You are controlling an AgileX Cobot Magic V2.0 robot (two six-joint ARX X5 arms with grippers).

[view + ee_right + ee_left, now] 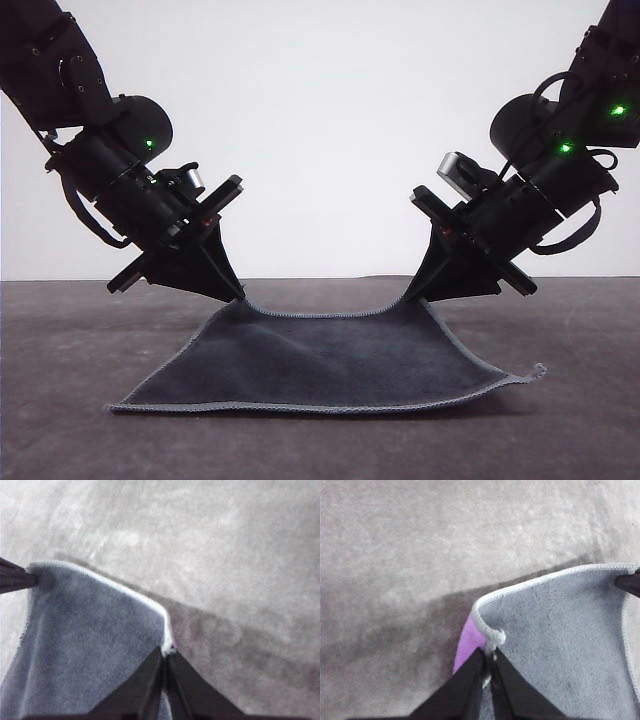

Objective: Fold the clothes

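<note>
Now both grippers, left (240,296) and right (410,297), clamp jaws on cloth (320,365) corners.

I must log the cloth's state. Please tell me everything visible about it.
The cloth is small, square, soft and fleecy, dark grey on top, with pale stitched edging. Purple shows underneath in the left wrist view. Its two far corners are lifted, one pinched by the left tool, one by the right tool; the near edge lies on the table.

No text, label, brand or number can be read anywhere — not on the arms, not on the cloth, not on the table.
</note>
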